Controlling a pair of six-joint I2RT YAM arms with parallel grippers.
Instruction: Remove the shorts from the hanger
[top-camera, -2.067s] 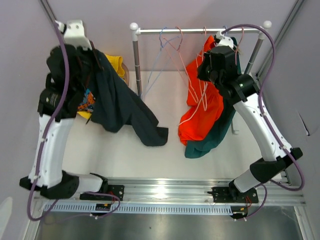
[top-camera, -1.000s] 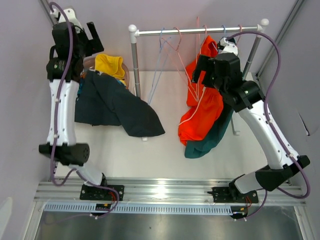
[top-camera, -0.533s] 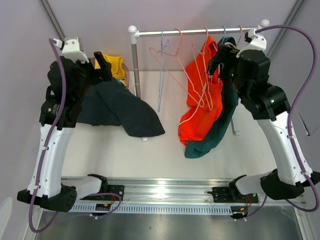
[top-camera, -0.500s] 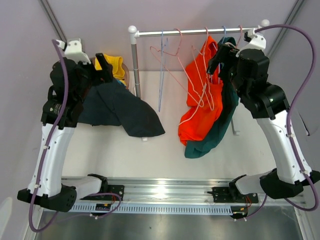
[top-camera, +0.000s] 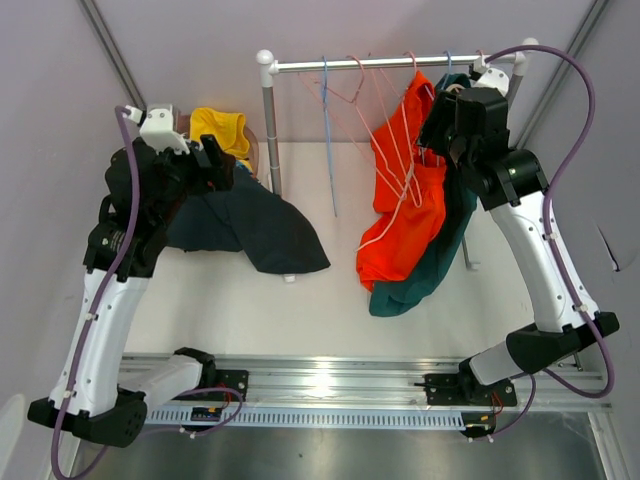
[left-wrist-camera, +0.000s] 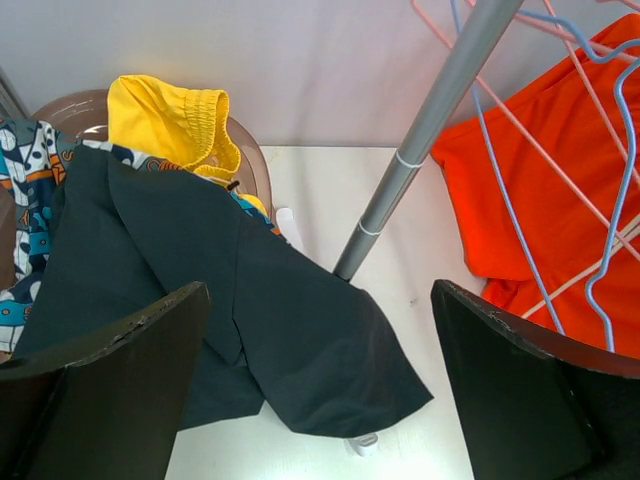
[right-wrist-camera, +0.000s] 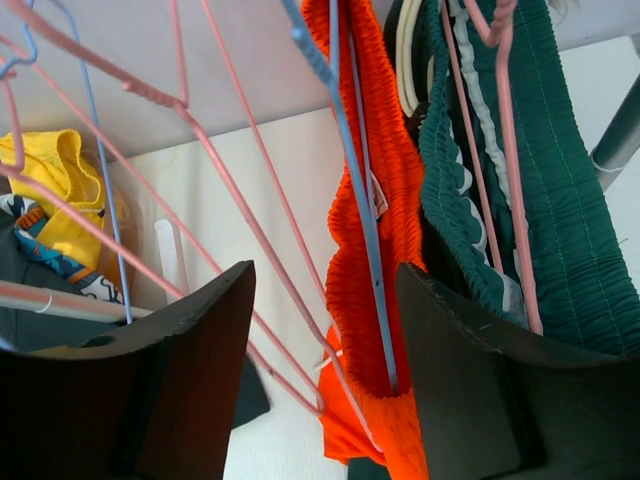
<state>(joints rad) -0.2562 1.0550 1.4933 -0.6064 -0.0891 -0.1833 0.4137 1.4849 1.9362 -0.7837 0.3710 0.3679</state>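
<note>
- Top external view: on the right of the far rail (top-camera: 400, 62), orange-red shorts (top-camera: 405, 230) on a hanger, partly covering teal green shorts (top-camera: 425, 285) hung just to their right.
- Right claw (right-wrist-camera: 322, 280) up at the rail, spread, with the orange-red waistband and a blue hanger wire (right-wrist-camera: 365, 230) between its fingers; no pinch visible.
- Left claw (left-wrist-camera: 320, 300) spread wide, empty, above the far-left pile.
- In that pile: dark navy shorts (top-camera: 250, 225) spilling onto the desk (top-camera: 330, 300), over patterned shorts (left-wrist-camera: 25, 180); yellow shorts (top-camera: 222, 130) farthest back.
- Bare hangers (top-camera: 328, 140) mid-rail.
</note>
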